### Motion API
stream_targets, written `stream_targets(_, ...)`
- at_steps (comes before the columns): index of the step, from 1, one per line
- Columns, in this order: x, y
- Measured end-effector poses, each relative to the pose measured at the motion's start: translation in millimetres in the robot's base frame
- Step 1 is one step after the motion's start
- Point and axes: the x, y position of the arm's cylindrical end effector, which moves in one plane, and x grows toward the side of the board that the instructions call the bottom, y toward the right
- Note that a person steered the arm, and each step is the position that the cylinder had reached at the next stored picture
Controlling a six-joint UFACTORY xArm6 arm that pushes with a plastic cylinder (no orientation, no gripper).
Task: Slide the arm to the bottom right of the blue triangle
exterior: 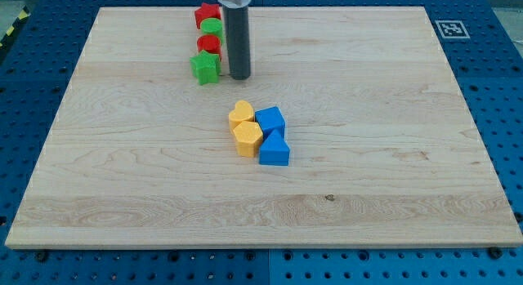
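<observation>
The blue triangle (pixel 274 149) lies near the board's middle, just below a blue cube (pixel 270 120). A yellow heart (pixel 241 113) and a yellow hexagon (pixel 247 139) touch them on the view's left. My tip (pixel 239 76) is at the end of the dark rod, well above and a little left of this cluster, right beside a green star (pixel 205 68). It is far from the blue triangle.
A column of blocks stands left of the rod near the view's top: a red block (pixel 207 15), a green round block (pixel 212 27), a red round block (pixel 210 46), then the green star. The wooden board (pixel 392 154) sits on a blue perforated table.
</observation>
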Motion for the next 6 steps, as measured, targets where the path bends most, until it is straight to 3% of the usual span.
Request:
stream_targets(3,86.8,108.1)
stream_targets(5,167.4,94.7)
stream_targets(6,182.2,43.4)
